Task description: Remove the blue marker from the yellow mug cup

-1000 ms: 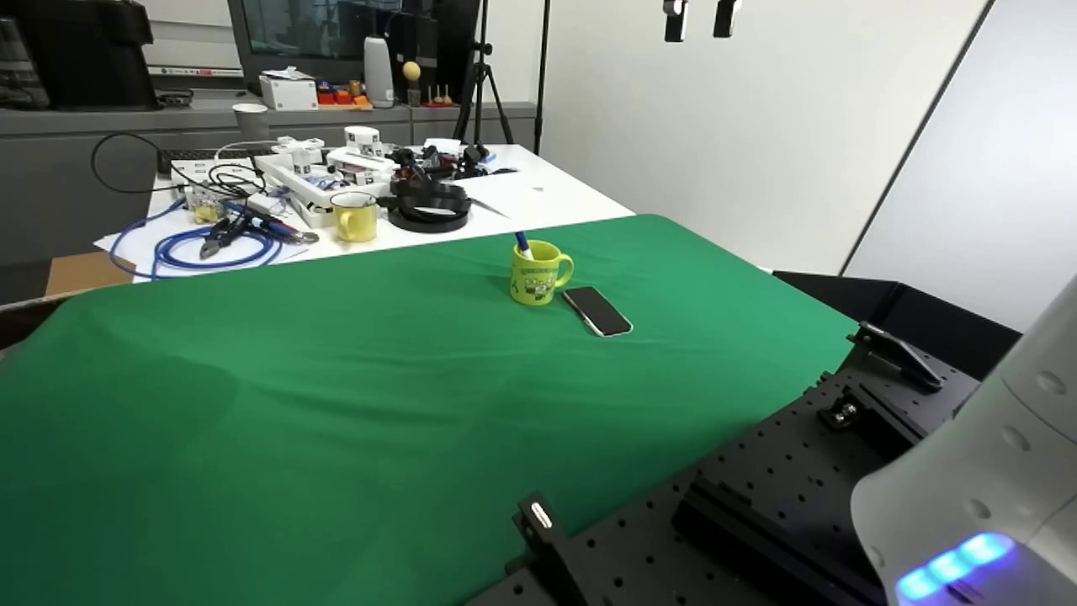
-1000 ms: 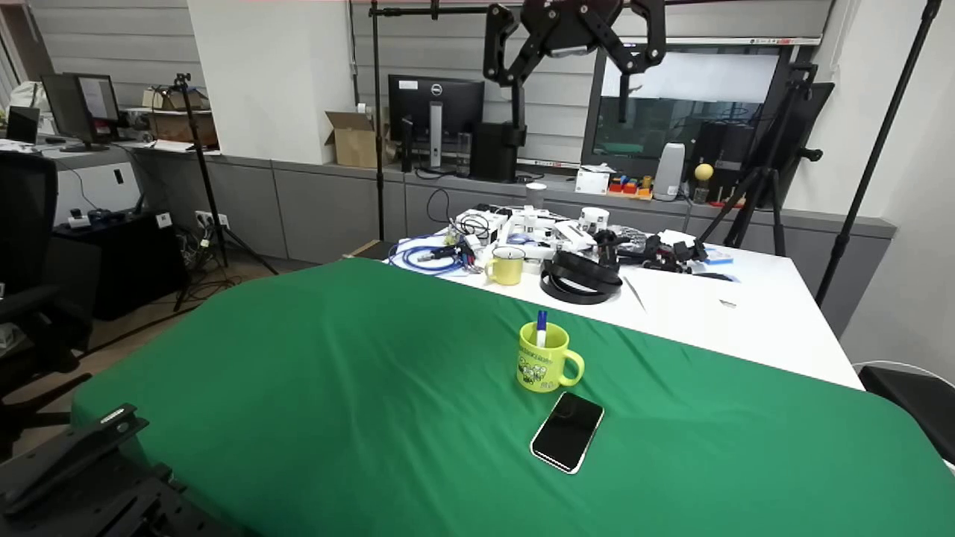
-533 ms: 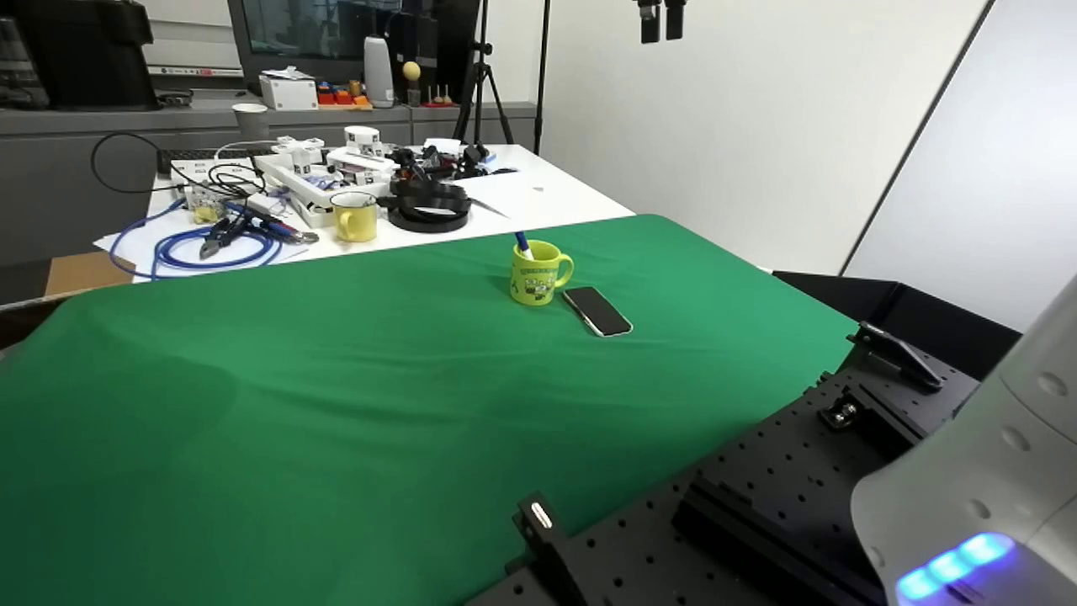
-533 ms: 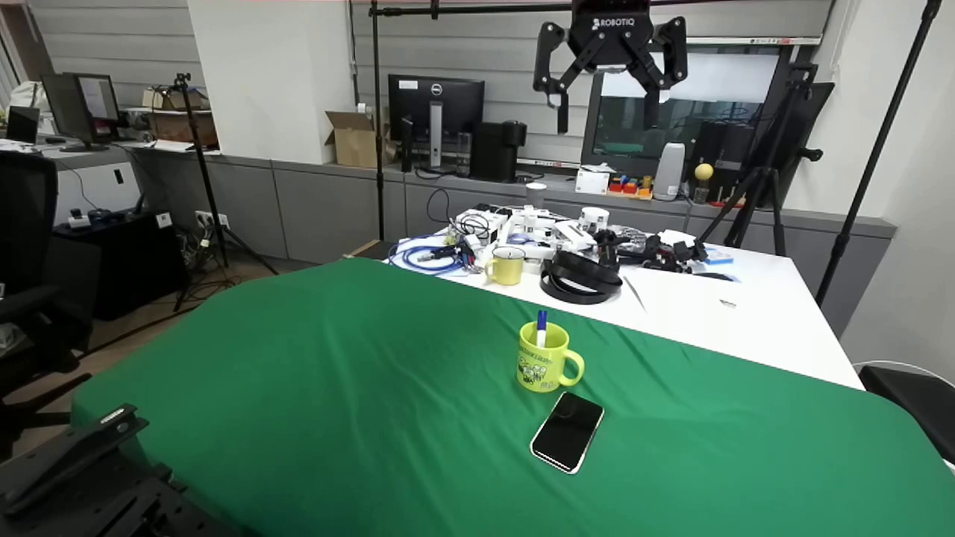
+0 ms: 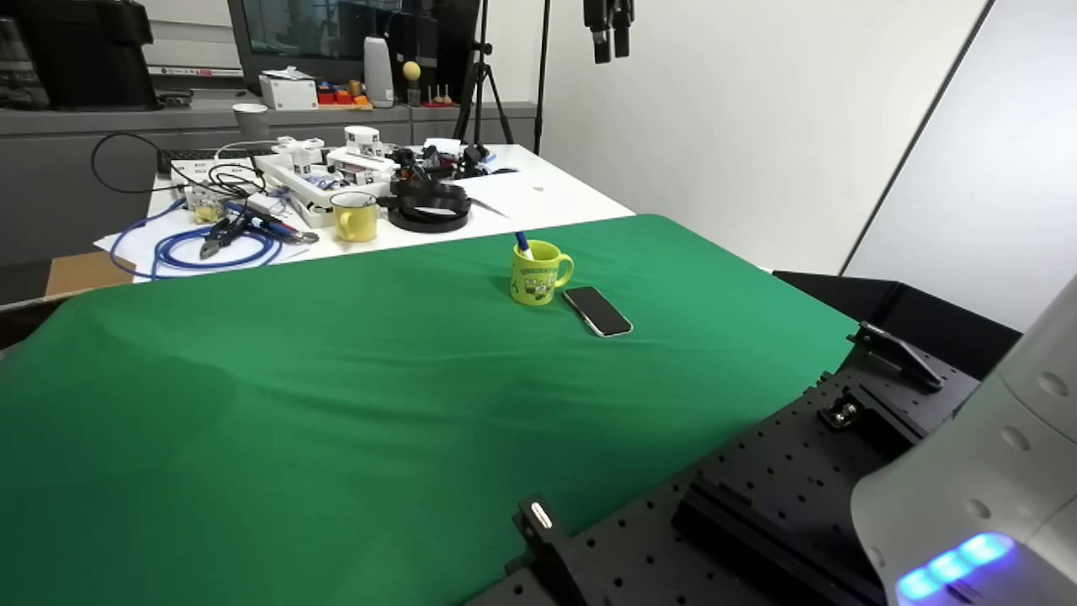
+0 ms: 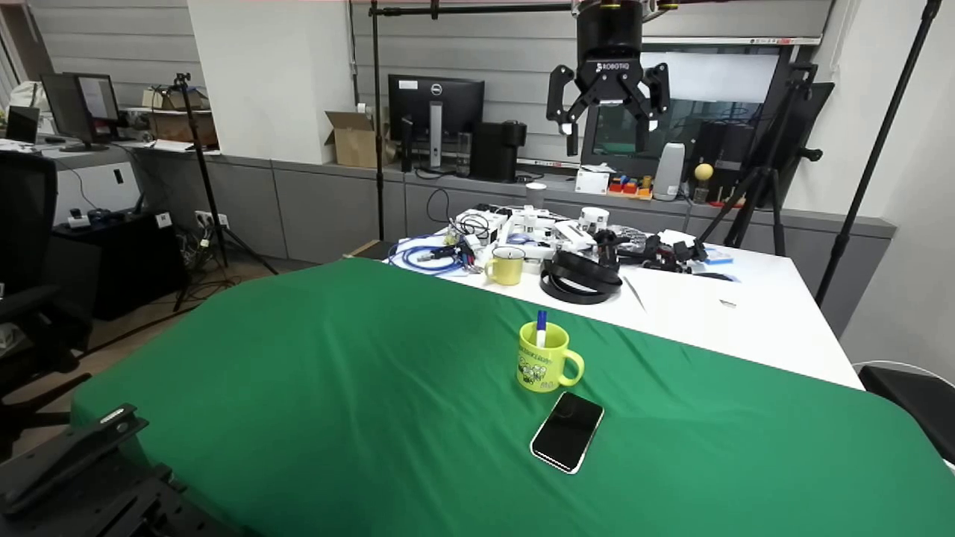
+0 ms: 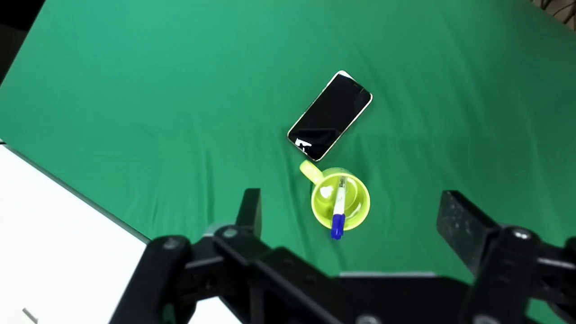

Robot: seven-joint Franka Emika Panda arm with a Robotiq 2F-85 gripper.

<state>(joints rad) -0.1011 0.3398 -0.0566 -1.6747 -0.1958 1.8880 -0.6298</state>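
Note:
The yellow-green mug (image 5: 533,284) stands upright on the green cloth in both exterior views (image 6: 539,367) and the wrist view (image 7: 354,198). The blue marker (image 6: 542,330) leans inside it, blue cap up and past the rim, white body in the mug; it also shows in the other views (image 5: 523,246) (image 7: 339,207). Its lower end is partly hidden by the mug wall. My gripper (image 6: 606,149) is open and empty, high above the cloth and pointing down, seen nearly edge-on in an exterior view (image 5: 612,57). In the wrist view (image 7: 351,192) the mug and marker appear between the fingers, far below them.
A dark phone (image 6: 568,432) lies flat close to the mug's handle side. Behind the cloth, a white table (image 6: 709,313) bears another yellow mug (image 6: 506,267), a black coiled strap (image 6: 578,280), cables and white parts. A black perforated base plate (image 5: 757,471) borders the cloth.
My gripper has moved left in one exterior view and rightward in another, then lower in both, staying open. The mug, marker and phone have not moved.

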